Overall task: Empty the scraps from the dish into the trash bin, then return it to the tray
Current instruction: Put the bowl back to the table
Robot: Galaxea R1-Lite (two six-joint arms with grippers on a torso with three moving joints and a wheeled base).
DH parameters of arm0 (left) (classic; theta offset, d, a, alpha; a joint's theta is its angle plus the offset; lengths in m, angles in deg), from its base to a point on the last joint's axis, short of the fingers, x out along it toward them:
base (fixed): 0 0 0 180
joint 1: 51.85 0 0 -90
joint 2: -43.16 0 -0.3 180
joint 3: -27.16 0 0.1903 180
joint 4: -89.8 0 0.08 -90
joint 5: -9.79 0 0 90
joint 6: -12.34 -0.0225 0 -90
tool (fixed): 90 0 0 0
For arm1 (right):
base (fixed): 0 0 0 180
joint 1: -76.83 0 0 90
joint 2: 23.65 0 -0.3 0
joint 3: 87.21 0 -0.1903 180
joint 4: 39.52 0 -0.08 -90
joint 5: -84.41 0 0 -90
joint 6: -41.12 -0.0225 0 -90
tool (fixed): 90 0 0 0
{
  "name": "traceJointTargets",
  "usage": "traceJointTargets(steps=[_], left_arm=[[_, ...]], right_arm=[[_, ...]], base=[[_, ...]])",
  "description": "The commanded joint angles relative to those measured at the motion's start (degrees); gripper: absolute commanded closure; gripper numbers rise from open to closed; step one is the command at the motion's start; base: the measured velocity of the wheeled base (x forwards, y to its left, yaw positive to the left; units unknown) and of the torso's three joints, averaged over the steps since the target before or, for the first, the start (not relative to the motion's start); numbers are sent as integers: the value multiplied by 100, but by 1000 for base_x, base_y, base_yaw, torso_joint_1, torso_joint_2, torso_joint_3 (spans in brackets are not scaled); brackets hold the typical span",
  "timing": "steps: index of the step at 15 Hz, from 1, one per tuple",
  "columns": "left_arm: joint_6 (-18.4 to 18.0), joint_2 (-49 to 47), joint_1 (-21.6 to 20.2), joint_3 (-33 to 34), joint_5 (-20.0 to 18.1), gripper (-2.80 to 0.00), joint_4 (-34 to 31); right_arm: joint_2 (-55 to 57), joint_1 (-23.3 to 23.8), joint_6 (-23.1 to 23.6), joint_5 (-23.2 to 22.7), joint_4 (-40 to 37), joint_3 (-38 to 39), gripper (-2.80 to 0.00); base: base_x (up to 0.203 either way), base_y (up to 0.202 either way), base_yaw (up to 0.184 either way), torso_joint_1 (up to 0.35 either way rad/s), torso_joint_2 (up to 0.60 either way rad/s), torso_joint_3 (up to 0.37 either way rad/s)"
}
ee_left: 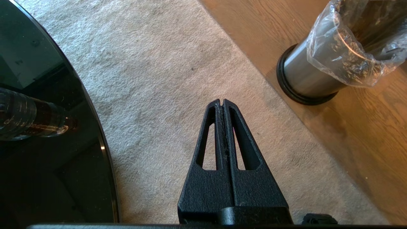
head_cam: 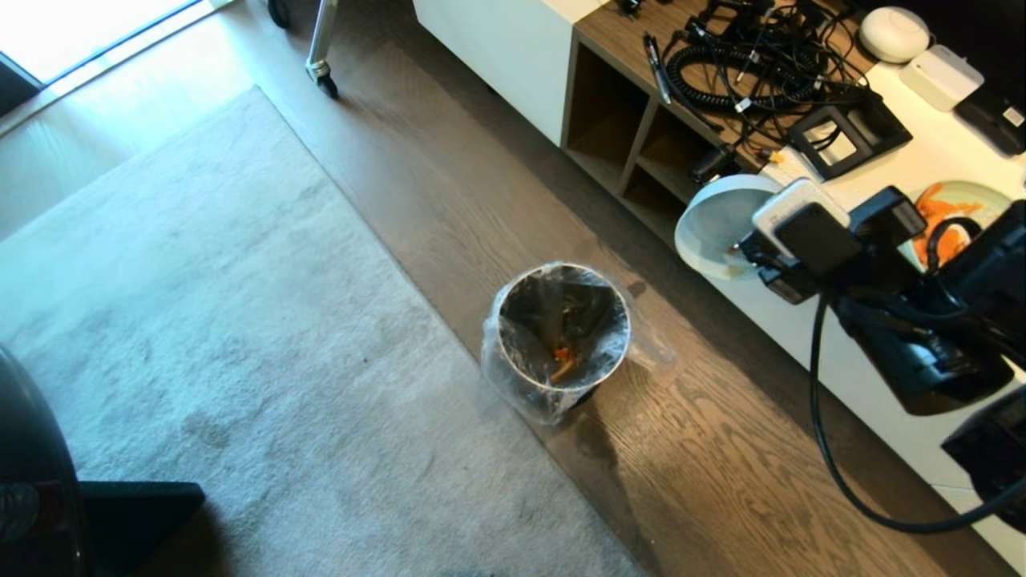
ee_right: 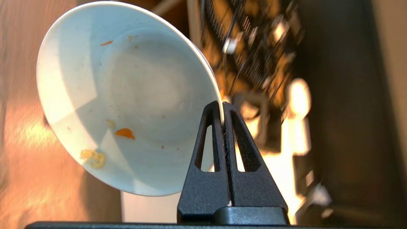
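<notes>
Right wrist view: I have the right gripper [ee_right: 222,106] with its fingers [ee_right: 212,136] pinched on the rim of the dish [ee_right: 127,95], wall between the two pads. Dish hangs tipped on edge, mouth facing sideways off the fingers, bulk of it out to one side of the tips. Only small scraps [ee_right: 124,133] stick inside; the rest shows orange at the bottom of the trash bin [head_cam: 561,336].

In the head view the dish [head_cam: 713,224] sits at the bench [head_cam: 946,152] edge, bin on the floor well apart, down and away from the fingers. Tray partly hidden behind the right gripper; it lies back on the bench side, so next move = swing away from bin, level the dish. Left gripper [ee_left: 222,105] parked over the carpet [ee_left: 159,79], fingers pressed together, holding nothing.
</notes>
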Motion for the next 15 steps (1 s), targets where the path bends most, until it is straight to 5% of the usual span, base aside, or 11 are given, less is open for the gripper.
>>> traceJointTargets(steps=[1, 6, 10, 15], left_arm=[[6, 2, 0, 0, 2, 0, 1], [6, 2, 0, 0, 2, 0, 1], [6, 2, 0, 0, 2, 0, 1], [6, 2, 0, 0, 2, 0, 1]], right_arm=[[-60, 363, -574, 14, -102, 463, 0], [-272, 1822, -2563, -56, -567, 2181, 0], [-531, 2198, -4122, -86, -751, 3498, 0], [-2170, 2282, -4693, -91, -2078, 3584, 0]], base=[[0, 0, 0, 0, 0, 0], [0, 0, 0, 0, 0, 0], [0, 0, 0, 0, 0, 0], [0, 0, 0, 0, 0, 0]])
